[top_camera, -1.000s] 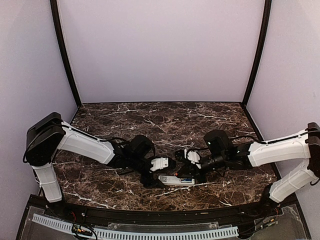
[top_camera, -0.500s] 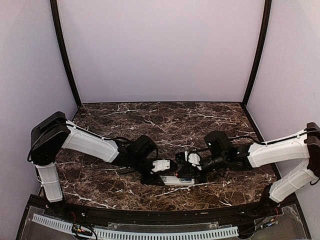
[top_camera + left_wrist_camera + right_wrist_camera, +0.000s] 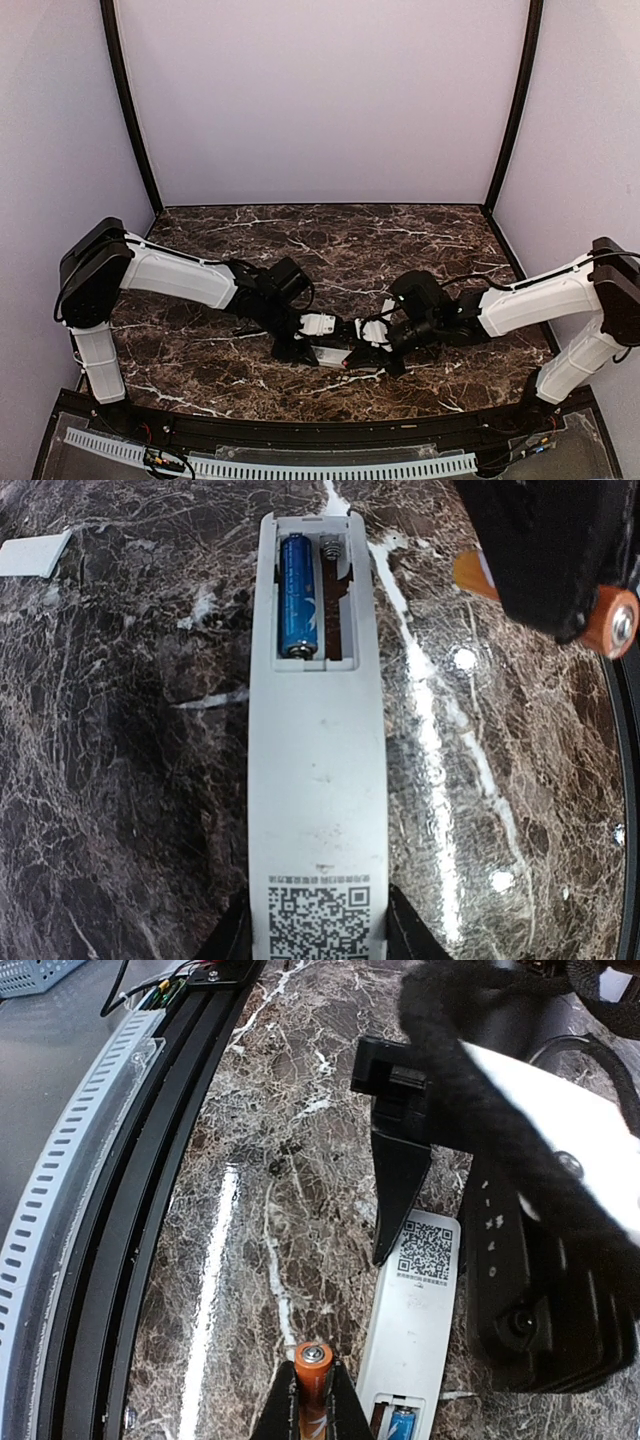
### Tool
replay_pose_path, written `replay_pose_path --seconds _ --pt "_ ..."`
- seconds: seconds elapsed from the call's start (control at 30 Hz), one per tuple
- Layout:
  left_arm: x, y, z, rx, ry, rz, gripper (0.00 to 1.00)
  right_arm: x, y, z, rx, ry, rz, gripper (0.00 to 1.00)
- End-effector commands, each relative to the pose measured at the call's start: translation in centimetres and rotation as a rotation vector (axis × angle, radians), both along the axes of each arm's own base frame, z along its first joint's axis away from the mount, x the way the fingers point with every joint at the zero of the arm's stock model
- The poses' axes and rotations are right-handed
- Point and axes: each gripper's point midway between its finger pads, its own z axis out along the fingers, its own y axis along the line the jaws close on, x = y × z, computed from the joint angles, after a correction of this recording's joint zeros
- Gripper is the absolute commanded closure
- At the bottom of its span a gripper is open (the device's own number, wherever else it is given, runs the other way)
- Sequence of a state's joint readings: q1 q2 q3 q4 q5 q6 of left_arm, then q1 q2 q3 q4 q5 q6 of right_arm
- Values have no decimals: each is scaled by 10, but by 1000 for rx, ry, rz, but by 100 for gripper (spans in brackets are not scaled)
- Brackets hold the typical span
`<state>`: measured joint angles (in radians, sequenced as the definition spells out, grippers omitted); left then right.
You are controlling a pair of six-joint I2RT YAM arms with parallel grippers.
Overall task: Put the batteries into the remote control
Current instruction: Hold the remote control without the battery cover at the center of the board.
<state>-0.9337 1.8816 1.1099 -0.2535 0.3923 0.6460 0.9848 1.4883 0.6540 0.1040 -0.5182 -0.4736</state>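
One blue battery (image 3: 296,595) is seated in the recess of remote (image 3: 315,780), upper centre of left wrist frame. Remote is laid label-up on marble table (image 3: 120,780), clamped at label end by left gripper (image 3: 318,948). Orange battery (image 3: 311,1375) is pinched in right gripper (image 3: 311,1412), bottom centre of right wrist frame, just beside remote.

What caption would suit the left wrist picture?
Remote control back up: one blue battery seated, second slot empty, orange-tipped battery gripped alongside.
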Motion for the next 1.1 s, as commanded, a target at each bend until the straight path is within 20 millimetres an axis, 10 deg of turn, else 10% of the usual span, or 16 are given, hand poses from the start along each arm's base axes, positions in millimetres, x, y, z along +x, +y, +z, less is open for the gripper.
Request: replay_pose_path --seconds 0.0,1.07 --pt "-10 38 -15 172 26 -41 75 8 9 3 -1 -66 -6 100" --pt "-5 73 -26 303 6 -60 74 34 18 -33 -121 -127 -56 100"
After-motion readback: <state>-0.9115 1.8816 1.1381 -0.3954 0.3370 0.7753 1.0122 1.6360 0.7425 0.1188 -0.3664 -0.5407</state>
